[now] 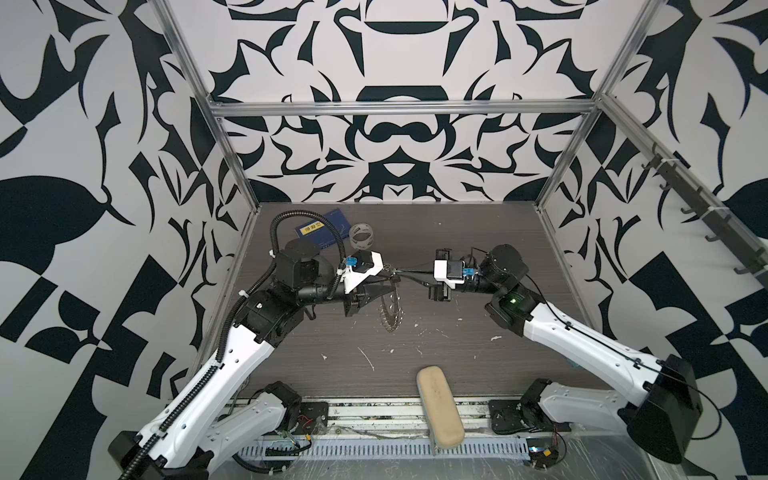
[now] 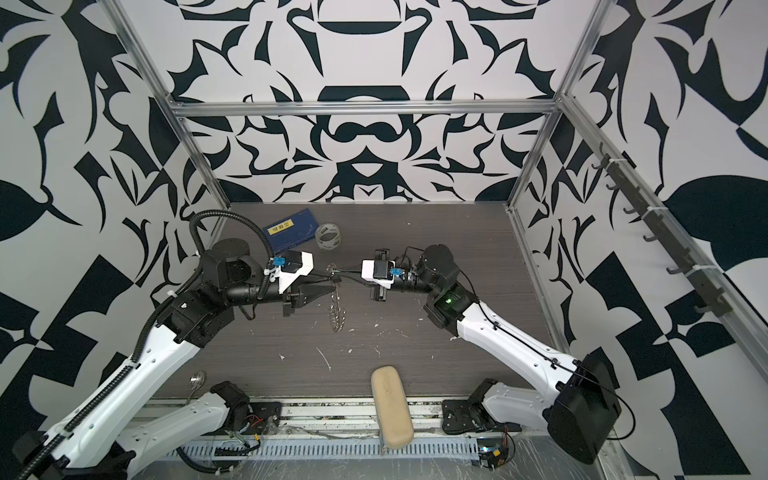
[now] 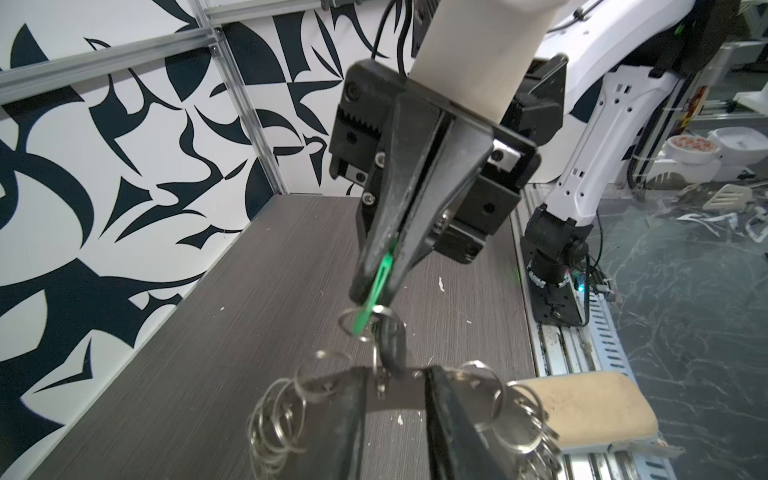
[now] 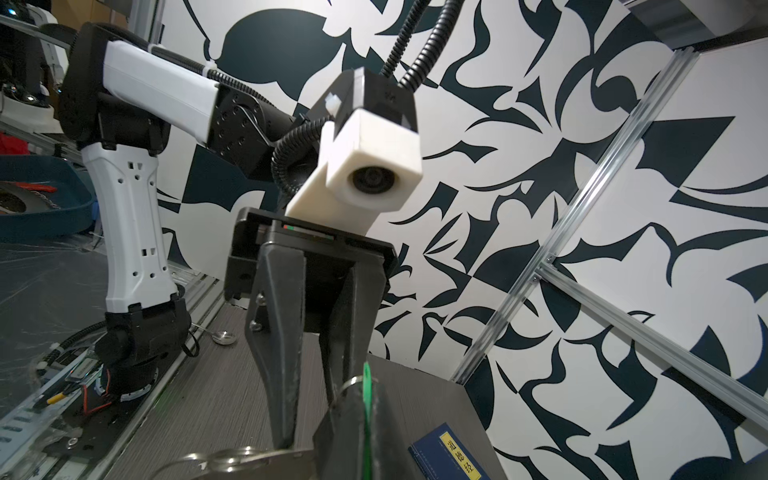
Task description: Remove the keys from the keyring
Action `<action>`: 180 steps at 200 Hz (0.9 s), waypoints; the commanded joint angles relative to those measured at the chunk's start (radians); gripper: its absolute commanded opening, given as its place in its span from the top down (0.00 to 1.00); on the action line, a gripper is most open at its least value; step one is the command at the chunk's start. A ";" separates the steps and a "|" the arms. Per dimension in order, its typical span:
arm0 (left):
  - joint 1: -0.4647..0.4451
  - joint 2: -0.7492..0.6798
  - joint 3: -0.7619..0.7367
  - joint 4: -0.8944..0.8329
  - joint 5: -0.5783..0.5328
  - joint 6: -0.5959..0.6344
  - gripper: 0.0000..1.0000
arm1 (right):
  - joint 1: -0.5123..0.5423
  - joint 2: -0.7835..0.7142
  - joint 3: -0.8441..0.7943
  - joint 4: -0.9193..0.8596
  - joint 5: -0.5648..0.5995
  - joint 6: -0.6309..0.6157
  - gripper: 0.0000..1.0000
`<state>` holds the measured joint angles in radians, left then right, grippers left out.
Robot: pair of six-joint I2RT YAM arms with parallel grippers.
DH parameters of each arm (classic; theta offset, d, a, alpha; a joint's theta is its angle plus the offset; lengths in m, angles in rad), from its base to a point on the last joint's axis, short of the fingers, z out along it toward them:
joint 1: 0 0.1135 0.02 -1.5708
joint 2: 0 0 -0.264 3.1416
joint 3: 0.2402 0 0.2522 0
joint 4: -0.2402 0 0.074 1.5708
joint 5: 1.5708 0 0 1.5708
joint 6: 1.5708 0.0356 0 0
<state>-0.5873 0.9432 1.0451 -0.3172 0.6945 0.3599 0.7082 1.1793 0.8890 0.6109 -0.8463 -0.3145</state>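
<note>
The keyring (image 1: 390, 309) (image 2: 336, 309) is a flat grey metal ring fringed with silver wire loops. It hangs on edge in mid-air above the table's middle. A thin green key (image 3: 376, 282) (image 4: 366, 374) sits on a small loop at its top, with my right gripper (image 1: 401, 272) (image 4: 365, 390) shut on it. My left gripper (image 1: 392, 286) (image 3: 395, 374) meets the ring from the left. Its jaws stand apart, and the tips lie against the face of the keyring's band (image 3: 395, 390), closed on nothing. I cannot tell whether they bear its weight.
A beige case (image 1: 439, 403) lies at the table's front edge. At the back left are a blue book (image 1: 322, 232) and a clear tape roll (image 1: 360, 237). A small round silver piece (image 2: 198, 379) lies near the left arm's base. White flecks dot the tabletop.
</note>
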 commanded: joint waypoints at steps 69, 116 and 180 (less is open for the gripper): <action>0.004 0.003 0.029 -0.037 0.005 0.021 1.00 | 0.005 -0.003 0.048 0.089 -0.013 0.034 1.00; 0.004 -0.001 0.065 -0.133 -0.064 0.095 1.00 | 0.004 -0.023 0.032 0.064 0.008 0.017 1.00; 0.004 -0.016 0.059 -0.123 -0.050 0.079 0.69 | 0.004 -0.016 0.028 0.127 -0.009 0.083 1.00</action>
<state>-0.5873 0.9428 1.0958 -0.4313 0.6327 0.4412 0.7082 1.1862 0.8890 0.6384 -0.8528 -0.2680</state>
